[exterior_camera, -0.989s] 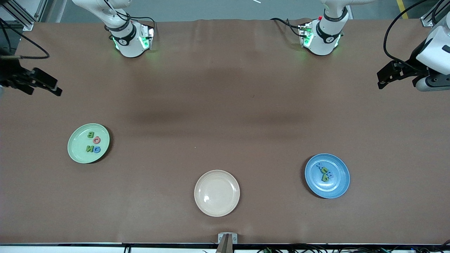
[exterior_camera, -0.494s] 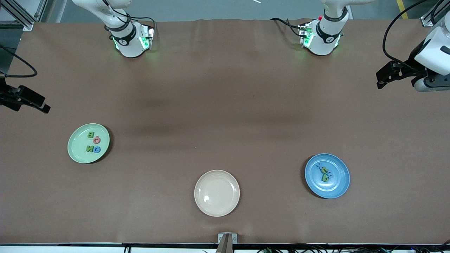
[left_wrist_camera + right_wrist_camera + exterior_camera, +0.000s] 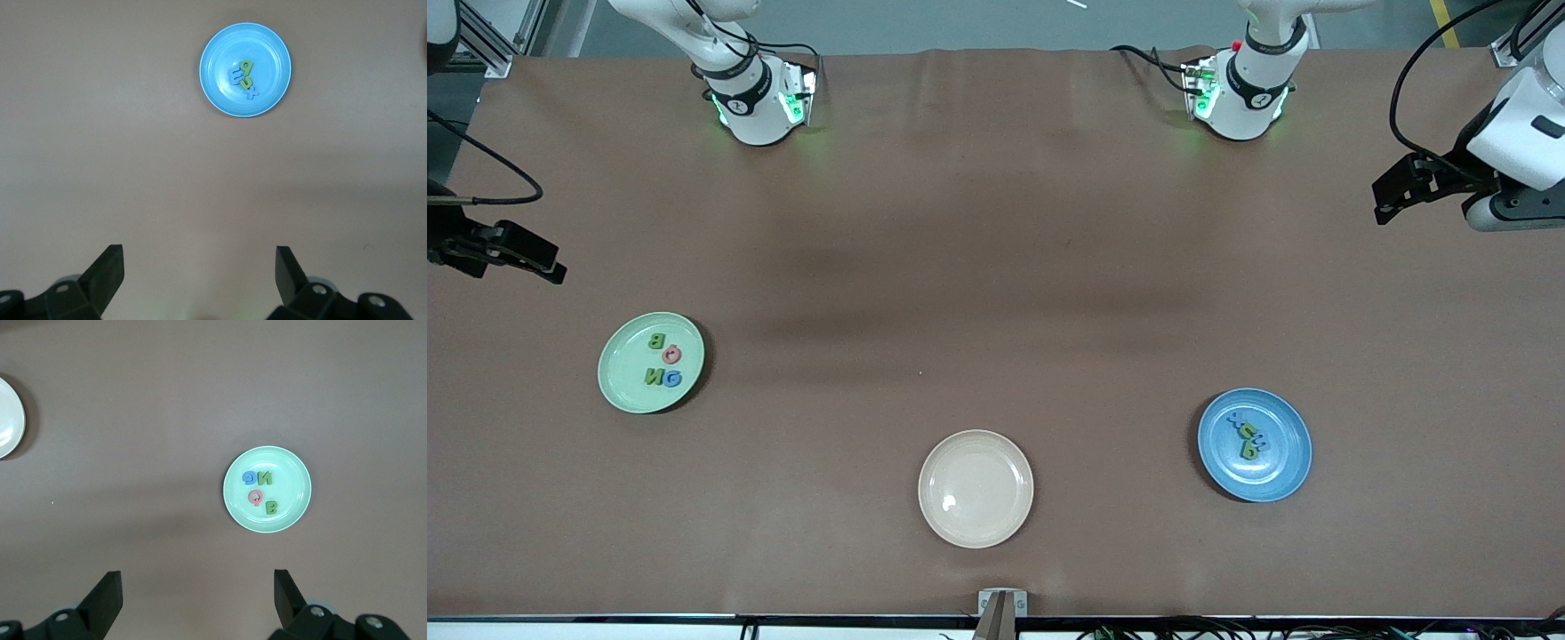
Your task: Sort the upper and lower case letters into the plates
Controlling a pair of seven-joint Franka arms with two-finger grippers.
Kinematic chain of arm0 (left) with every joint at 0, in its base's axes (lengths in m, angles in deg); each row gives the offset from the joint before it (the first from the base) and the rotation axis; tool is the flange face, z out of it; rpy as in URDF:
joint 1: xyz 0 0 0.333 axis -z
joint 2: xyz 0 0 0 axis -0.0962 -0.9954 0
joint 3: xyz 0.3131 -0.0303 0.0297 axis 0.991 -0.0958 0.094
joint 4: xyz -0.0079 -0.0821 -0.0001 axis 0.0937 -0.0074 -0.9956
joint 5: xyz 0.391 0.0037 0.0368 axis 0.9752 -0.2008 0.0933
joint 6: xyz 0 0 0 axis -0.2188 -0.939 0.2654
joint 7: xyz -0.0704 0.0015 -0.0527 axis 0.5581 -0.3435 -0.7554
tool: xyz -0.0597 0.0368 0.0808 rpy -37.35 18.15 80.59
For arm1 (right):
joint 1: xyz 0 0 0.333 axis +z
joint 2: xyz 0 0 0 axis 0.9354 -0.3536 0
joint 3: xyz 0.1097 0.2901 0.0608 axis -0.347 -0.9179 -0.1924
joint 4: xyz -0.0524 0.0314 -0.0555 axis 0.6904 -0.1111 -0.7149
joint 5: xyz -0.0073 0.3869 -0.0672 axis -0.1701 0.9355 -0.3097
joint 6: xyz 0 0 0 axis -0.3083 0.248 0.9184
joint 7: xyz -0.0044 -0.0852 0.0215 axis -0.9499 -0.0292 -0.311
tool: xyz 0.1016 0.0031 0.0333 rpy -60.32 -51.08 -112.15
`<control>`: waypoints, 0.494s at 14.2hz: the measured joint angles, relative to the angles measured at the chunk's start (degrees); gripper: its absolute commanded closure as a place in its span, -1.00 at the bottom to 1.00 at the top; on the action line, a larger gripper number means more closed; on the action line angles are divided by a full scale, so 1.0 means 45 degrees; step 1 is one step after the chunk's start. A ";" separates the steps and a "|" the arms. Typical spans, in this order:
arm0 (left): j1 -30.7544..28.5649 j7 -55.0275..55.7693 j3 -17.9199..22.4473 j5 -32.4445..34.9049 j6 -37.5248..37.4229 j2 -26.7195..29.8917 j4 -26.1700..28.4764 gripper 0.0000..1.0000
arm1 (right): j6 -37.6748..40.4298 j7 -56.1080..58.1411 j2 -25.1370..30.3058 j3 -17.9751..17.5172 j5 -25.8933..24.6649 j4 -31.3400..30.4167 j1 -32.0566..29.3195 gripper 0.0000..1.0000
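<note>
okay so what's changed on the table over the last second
Only the arms moved. The right gripper dropped lower in the front view, toward the table's edge at its own end. The left gripper barely moved. Both open, holding nothing. Mint plate, blue plate, beige plate and letters unchanged.

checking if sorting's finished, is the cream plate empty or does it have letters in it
Empty. The cream plate shows only its bare surface with a small glare spot; the letters lie in the mint green plate and the blue plate.
</note>
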State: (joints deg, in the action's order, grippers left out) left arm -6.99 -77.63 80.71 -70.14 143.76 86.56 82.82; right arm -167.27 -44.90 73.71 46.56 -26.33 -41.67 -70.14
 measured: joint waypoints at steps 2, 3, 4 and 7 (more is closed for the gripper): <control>0.0010 0.0000 -0.0001 0.0000 0.0000 -0.0001 0.0016 -1.00 | -0.0554 0.0007 0.0576 -0.0004 -0.0099 -0.0815 0.0002 -1.00; 0.0014 0.0000 -0.0002 -0.0001 0.0000 0.0000 0.0018 -1.00 | -0.0583 0.0009 0.0771 -0.0003 -0.0115 -0.0861 0.0002 -1.00; 0.0014 0.0000 -0.0002 -0.0001 0.0000 -0.0001 0.0021 -1.00 | -0.0545 0.0013 0.0895 0.0005 -0.0115 -0.0814 0.0001 -1.00; 0.0015 0.0000 -0.0003 -0.0001 0.0000 0.0000 0.0031 -1.00 | -0.0345 0.0016 0.1077 0.0115 -0.0115 -0.0559 -0.0044 -1.00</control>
State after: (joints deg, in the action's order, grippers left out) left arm -6.92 -77.64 80.70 -70.15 143.76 86.55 82.96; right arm -168.83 -44.82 78.55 47.07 -26.85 -44.18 -70.34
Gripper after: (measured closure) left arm 0.000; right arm 0.000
